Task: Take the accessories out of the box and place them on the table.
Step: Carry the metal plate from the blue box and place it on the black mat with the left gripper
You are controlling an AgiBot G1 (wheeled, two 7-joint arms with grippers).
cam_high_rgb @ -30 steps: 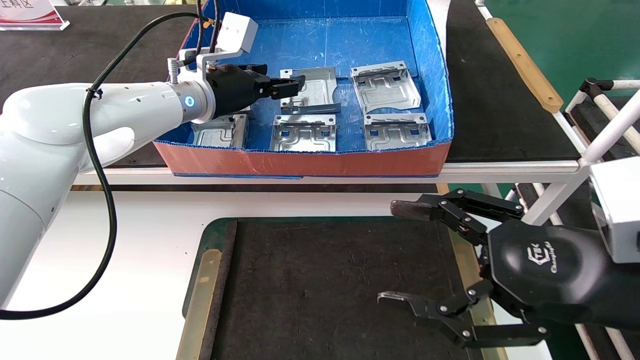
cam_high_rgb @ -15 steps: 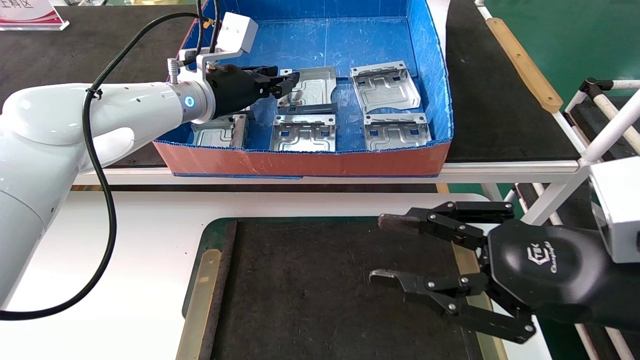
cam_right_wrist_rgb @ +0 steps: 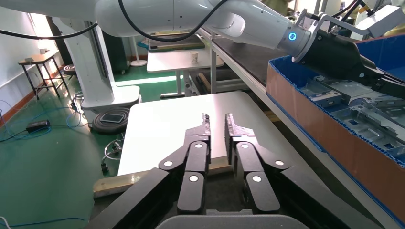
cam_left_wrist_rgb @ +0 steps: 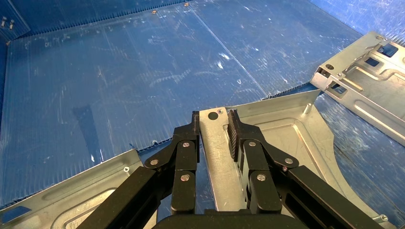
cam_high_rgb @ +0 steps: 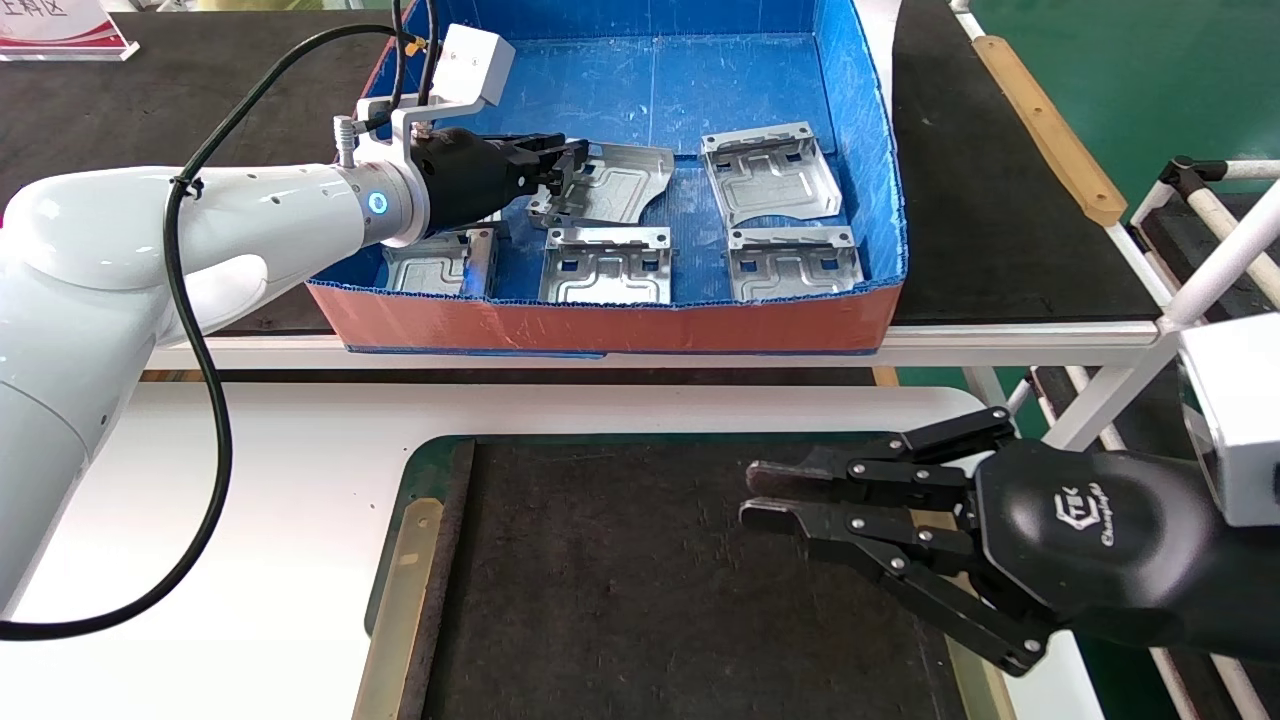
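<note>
Left gripper (cam_high_rgb: 560,165) inside box (cam_high_rgb: 600,325), jaws clamped on the flange of one bracket (cam_high_rgb: 610,185), still resting on the blue floor; wrist view: fingers (cam_left_wrist_rgb: 236,136) pressed against both faces of the upright flange. Five other brackets (cam_high_rgb: 770,180) flat in the box. Right gripper (cam_high_rgb: 755,495) low over the mat (cam_high_rgb: 620,580) on the table (cam_high_rgb: 280,480), fingers nearly together, nothing between them.

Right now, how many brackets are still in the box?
6. One is in the left gripper's jaws; one far right; three along the near wall: left, partly behind the arm, middle, right. One more is hidden behind the arm, seen in the wrist view.
</note>
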